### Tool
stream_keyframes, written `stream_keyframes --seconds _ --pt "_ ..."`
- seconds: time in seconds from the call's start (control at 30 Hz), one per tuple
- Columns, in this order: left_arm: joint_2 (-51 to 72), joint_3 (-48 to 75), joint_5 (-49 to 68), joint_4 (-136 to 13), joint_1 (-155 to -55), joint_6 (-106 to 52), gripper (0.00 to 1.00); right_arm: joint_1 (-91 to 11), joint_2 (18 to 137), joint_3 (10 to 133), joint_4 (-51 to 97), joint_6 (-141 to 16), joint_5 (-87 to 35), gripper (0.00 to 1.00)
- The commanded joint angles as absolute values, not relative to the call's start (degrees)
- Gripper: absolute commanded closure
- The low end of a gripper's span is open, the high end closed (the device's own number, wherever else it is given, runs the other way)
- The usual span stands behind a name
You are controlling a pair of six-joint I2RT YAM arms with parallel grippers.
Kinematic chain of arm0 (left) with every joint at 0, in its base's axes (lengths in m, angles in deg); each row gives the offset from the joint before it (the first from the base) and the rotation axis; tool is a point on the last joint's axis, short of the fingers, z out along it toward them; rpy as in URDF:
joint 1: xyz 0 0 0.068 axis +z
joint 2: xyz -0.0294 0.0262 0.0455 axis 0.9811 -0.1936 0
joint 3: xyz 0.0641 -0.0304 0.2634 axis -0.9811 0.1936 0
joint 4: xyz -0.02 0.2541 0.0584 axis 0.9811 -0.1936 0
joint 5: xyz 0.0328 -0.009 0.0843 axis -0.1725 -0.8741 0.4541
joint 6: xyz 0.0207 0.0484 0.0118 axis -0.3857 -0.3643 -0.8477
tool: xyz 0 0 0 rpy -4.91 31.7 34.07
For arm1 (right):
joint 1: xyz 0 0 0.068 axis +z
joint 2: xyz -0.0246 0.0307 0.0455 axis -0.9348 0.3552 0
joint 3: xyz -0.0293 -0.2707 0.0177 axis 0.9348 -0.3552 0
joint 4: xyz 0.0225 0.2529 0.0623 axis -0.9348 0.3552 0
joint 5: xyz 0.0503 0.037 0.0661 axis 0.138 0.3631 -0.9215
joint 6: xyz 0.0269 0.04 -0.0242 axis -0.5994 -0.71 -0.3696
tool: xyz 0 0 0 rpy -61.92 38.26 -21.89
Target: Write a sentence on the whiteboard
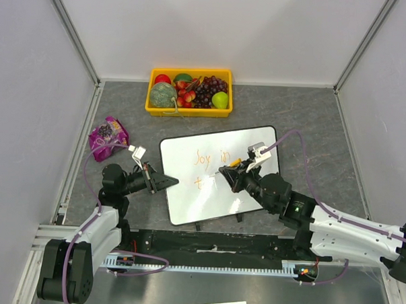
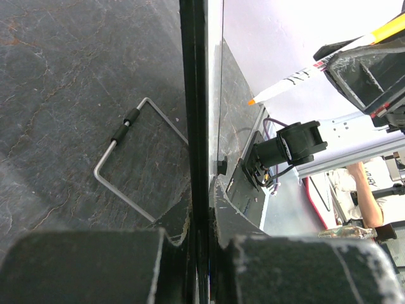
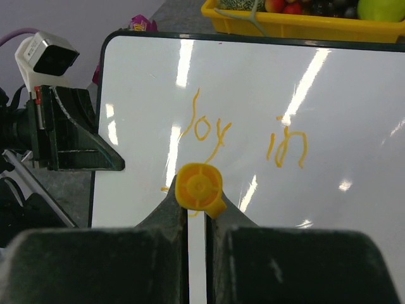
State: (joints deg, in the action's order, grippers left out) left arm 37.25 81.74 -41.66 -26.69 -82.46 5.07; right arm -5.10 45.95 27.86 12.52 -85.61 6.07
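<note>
Two words of the sentence [image 3: 243,136], "Joy in", stand in thin orange script on the upper half of the whiteboard [image 1: 257,144]. In the top view a small orange mark like a "t" sits below "Joy", beginning a second line. The board lies in the middle of the desk [image 1: 312,123], turned at a slant, with its left edge toward the left arm.

The left jaws are closed narrow on that left edge. In the left wrist view the black frame runs straight down between the two fingers. A bent wire stand [image 2: 117,134] shows on the desk beside the frame.

The right jaws hold a marker [image 3: 198,188], clamped on its barrel, with the yellow end cap facing the right wrist camera. The left wrist view shows the white barrel slanting down to an orange tip close to the board surface. I cannot tell whether the tip touches.

Beyond the board, close to it, a yellow tray [image 1: 188,113] of fruit sits at the far side. A purple bag [image 1: 107,136] lies to the left, near the left arm.
</note>
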Motion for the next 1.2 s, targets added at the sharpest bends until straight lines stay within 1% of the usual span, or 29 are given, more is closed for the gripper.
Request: stream_keyframes --seconds 0.0,0.6,1.0,1.17 --pt "37.09 82.85 -41.74 -26.11 -82.53 -0.62 0.98 -6.26 45.89 26.99 12.30 -85.94 7.90 1.00" --pt "37.18 82.94 -41.74 -26.20 -82.53 -0.62 0.98 -8.37 47.91 23.91 10.46 -87.25 6.93 1.00" --pt "37.18 82.85 -41.74 -26.20 -82.53 -0.62 0.98 -8.46 49.67 23.73 11.33 -86.64 1.84 1.00" --pt "37.18 82.94 -41.74 -26.02 -82.44 -0.71 0.98 -8.46 48.53 21.98 12.74 -87.17 0.95 1.00"
